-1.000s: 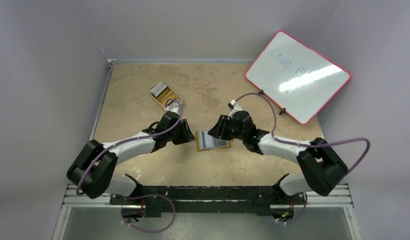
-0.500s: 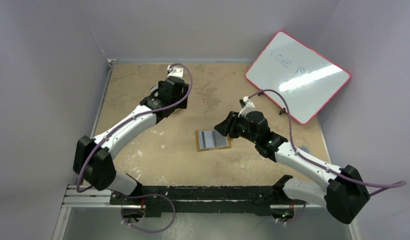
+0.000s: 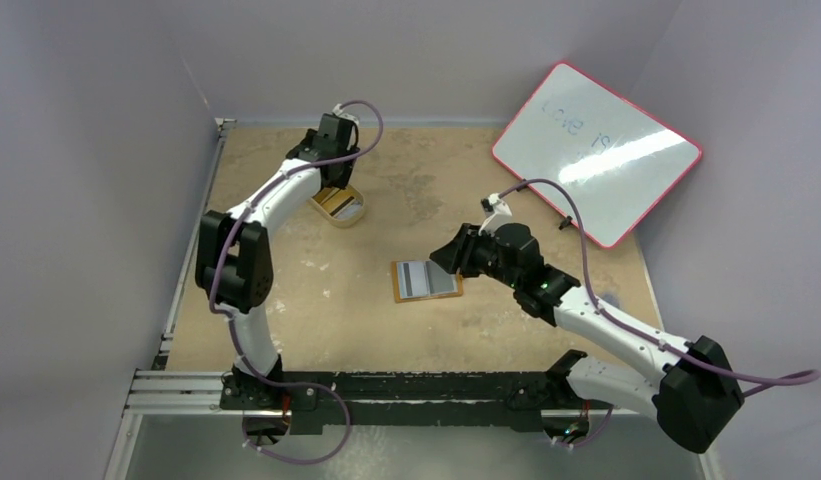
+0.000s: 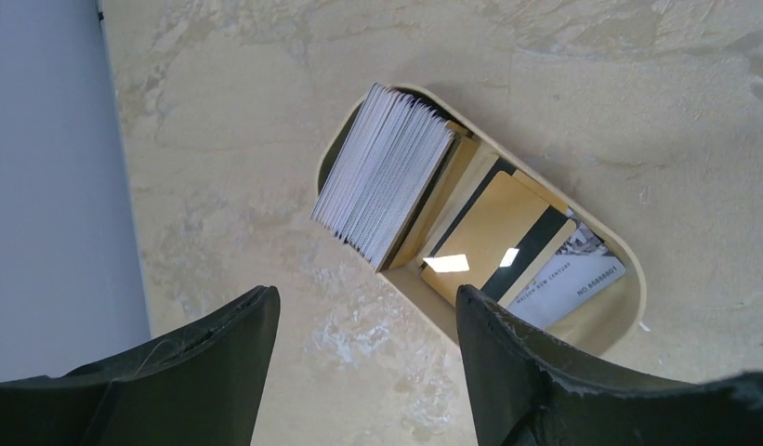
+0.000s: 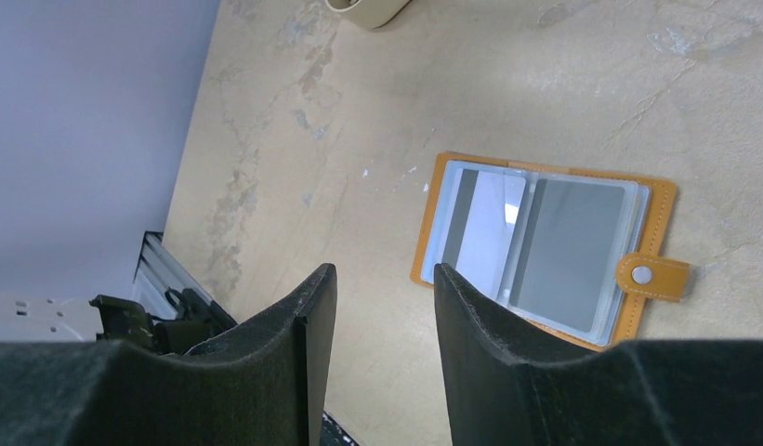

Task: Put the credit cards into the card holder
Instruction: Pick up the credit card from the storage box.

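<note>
The card holder (image 3: 426, 280) lies open in the middle of the table, orange-tan with grey-blue pockets; the right wrist view shows it (image 5: 545, 246) with its white snap (image 5: 642, 274) and cards in the pockets. More credit cards sit in the cream oval tray (image 3: 354, 213): a standing stack (image 4: 382, 177), a gold-brown card (image 4: 489, 237) and a pale card (image 4: 572, 279). My left gripper (image 3: 333, 185) hangs open and empty well above the tray. My right gripper (image 3: 448, 258) is open and empty (image 5: 382, 283), just right of the holder and above the table.
A white board with a red rim (image 3: 596, 150) leans at the back right. A grey wall runs along the table's left edge (image 4: 43, 186). The tray's end shows at the top of the right wrist view (image 5: 368, 9).
My left arm has swung from beside the card holder to the far left, over the tray. My right gripper has drawn back a little to the right of the holder.
</note>
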